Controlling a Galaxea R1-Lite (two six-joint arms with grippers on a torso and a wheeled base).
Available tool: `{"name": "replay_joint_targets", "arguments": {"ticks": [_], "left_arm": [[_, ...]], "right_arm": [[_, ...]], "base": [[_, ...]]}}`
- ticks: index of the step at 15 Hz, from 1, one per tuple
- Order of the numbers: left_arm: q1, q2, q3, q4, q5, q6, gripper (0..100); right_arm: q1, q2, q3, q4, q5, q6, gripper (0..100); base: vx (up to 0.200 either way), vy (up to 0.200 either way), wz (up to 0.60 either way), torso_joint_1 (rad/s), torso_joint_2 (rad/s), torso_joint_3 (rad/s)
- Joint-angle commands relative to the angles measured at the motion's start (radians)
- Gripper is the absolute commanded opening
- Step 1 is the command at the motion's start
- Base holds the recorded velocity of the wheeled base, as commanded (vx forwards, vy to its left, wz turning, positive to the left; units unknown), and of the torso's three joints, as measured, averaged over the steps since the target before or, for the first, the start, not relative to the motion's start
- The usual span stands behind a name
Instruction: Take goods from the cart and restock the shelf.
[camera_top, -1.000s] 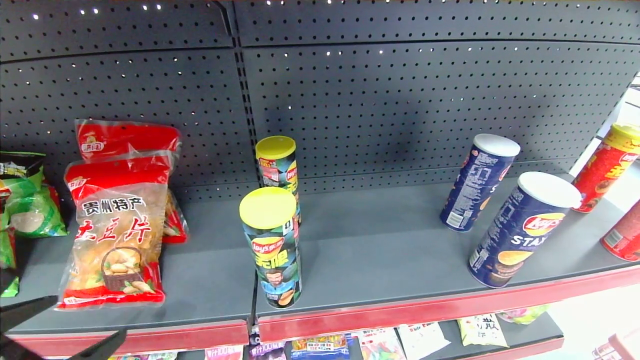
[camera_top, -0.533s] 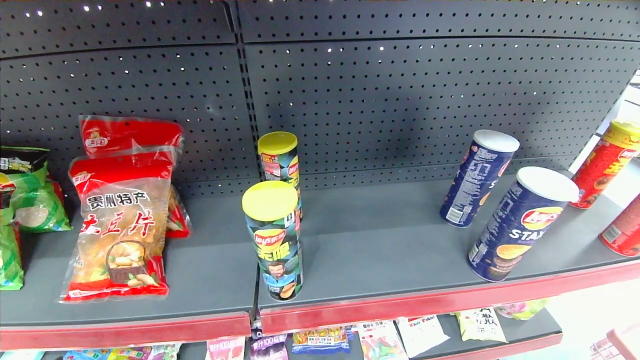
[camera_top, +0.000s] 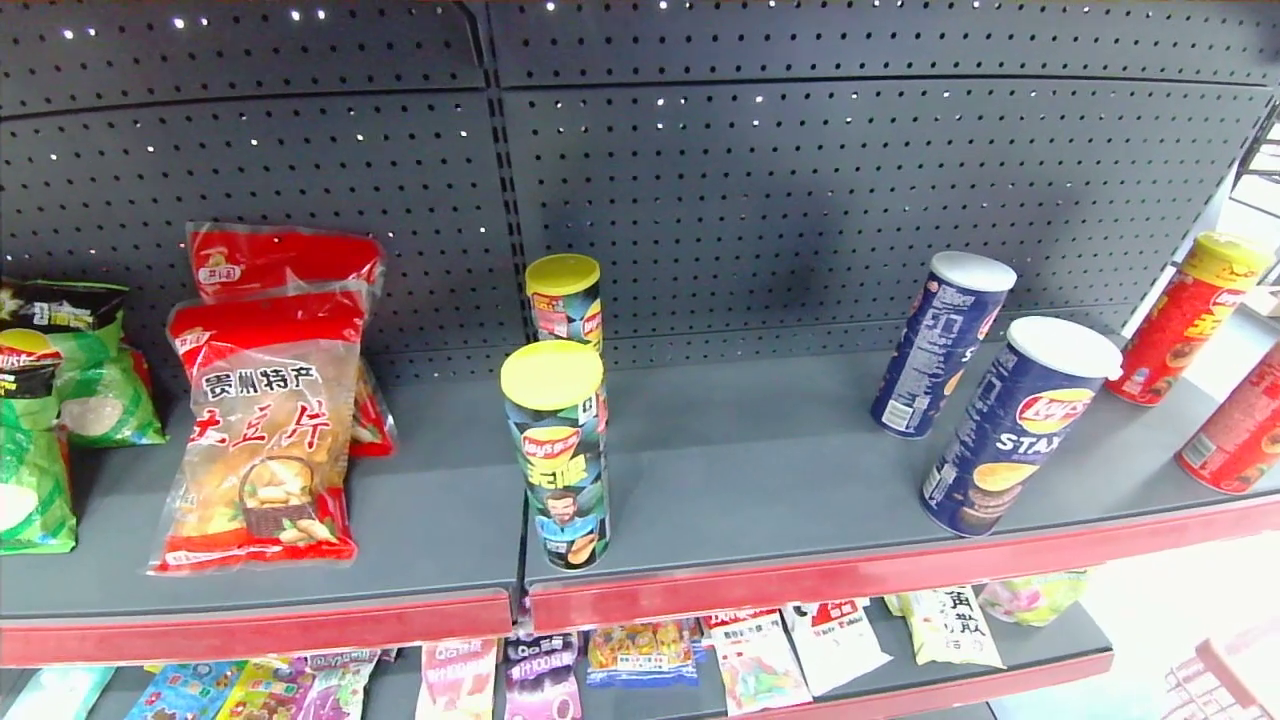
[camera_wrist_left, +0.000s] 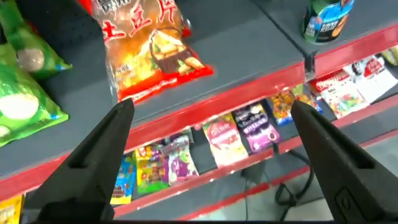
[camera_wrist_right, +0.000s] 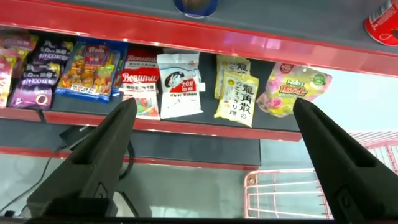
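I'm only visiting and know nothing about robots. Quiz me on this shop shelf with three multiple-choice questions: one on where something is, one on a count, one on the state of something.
1. Where do the yellow-lidded cans stand?
A. on the lower shelf
B. on the upper shelf, between the red bags and the blue cans
C. on the floor

2. How many blue cans are there?
A. one
B. two
C. four

3. What state is the left gripper in?
A. shut on a can
B. shut on a bag
C. open and empty

Answers:
1 B: they stand mid-shelf, one behind the other.
2 B: two white-lidded blue cans stand towards the right.
3 C: its fingers are spread wide with nothing between them.
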Motion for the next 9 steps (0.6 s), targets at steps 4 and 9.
{"name": "replay_joint_targets", "arguments": {"ticks": [4, 9], "left_arm": [[0.0, -0.042, 0.007, 0.003, 0.004, 0.002, 100], [-0.001, -0.049, 0.017, 0.003, 0.004, 0.002, 100]], "right_arm": [[0.002, -0.019, 0.017, -0.001, 0.003, -0.009, 100], [0.002, -0.016, 0.015, -0.001, 0.005, -0.009, 100]], "base": [[0.0, -0.2, 0.0, 0.007, 0.0, 0.002], [0.0, -0.2, 0.0, 0.001, 0.0, 0.002]]}}
